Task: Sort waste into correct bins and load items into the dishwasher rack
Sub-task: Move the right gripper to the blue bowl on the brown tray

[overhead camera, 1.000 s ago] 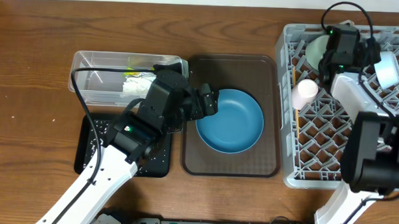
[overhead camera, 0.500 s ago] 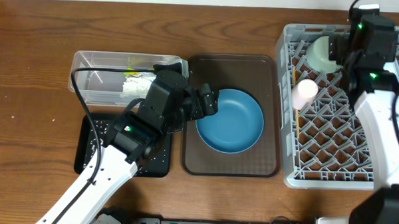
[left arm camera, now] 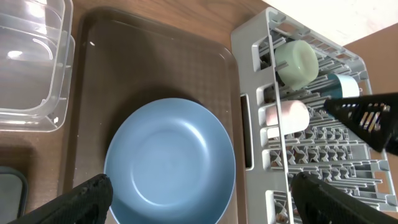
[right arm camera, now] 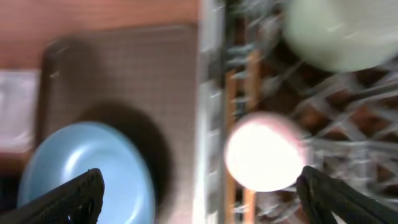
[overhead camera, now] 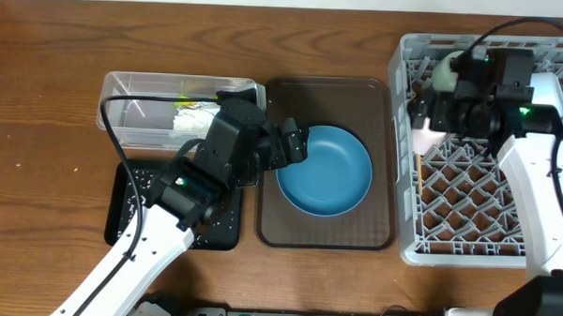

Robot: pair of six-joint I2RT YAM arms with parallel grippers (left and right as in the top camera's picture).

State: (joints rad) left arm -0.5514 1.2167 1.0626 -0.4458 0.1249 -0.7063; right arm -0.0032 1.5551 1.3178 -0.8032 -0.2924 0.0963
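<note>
Plate loading is pending: the blue plate (overhead camera: 324, 171) is lying on the brown serving tray (overhead camera: 274, 223). The left tool (overhead camera: 294, 144) is hovering open at its rim. The right tool (overhead camera: 426, 114) is hanging open, empty, over the dishwasher rack (overhead camera: 468, 202). The next move is probably calling for a rim pinch.

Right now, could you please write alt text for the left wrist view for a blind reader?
A round blue plate lies flat on a dark brown tray, seen through the open left gripper. To its right, the grey rack holds a mint-green bowl and a pink cup; a clear tub sits upper left.
</note>
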